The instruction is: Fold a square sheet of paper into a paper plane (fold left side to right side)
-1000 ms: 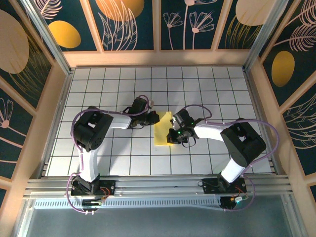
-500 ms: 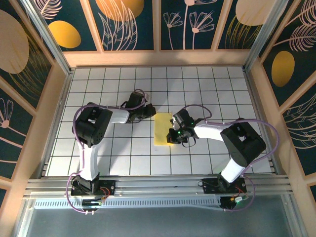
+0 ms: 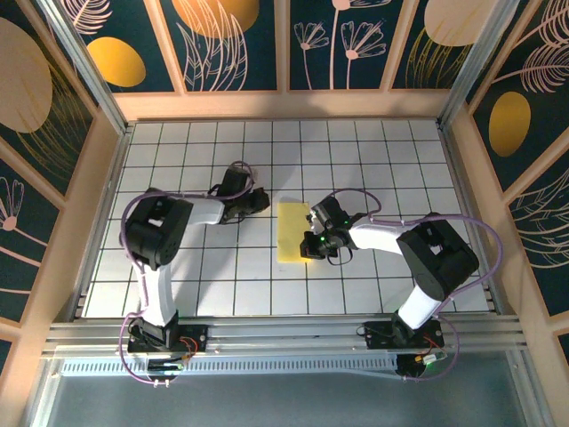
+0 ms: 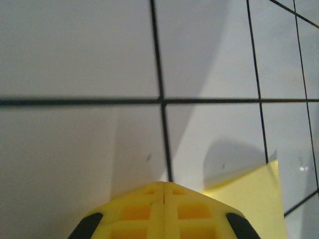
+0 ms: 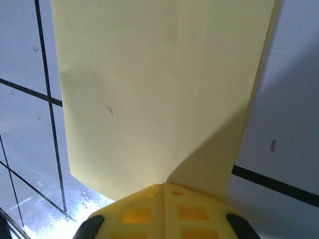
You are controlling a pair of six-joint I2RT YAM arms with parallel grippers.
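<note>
Left hand (image 3: pixel 263 198) drawn back, closed right hand (image 3: pixel 305 250) at paper (image 3: pixel 292 228) edge

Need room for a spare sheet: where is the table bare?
Bare: far table rows by the back wall, and the near tiles between the arms. Crowded: the middle, with the square sheet of paper between left gripper and right gripper.

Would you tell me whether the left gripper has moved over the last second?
Yes. The left gripper drew back leftward over the table grid, away from the paper.
</note>
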